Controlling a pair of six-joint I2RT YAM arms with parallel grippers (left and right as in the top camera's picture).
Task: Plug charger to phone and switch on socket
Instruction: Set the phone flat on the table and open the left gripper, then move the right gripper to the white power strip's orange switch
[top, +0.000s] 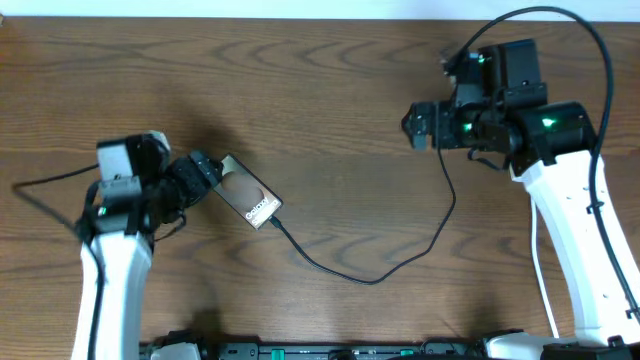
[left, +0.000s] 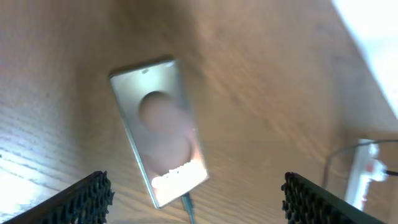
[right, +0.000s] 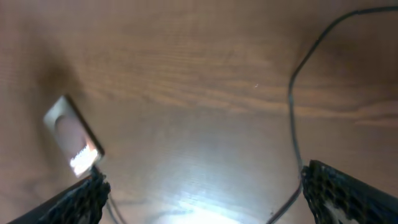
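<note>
The phone (top: 248, 193) lies flat on the wood table, left of centre, with white lettering at its near-right end. The black charger cable (top: 370, 278) is in the phone's end and loops right, then up toward the right arm. My left gripper (top: 208, 166) is open and sits just left of the phone. In the left wrist view the phone (left: 158, 137) lies between and beyond the open fingers (left: 196, 182), with the plug (left: 187, 203) in it. A piece of the white socket (left: 363, 178) shows at the far right. My right gripper (top: 413, 125) is open and empty. In the overhead view the socket is hidden.
The right wrist view shows the phone (right: 73, 134) far left and the charger cable (right: 292, 106) running down the right side, with bare wood between the open fingers (right: 204, 177). Thick black robot cables (top: 560, 20) arch over the right arm.
</note>
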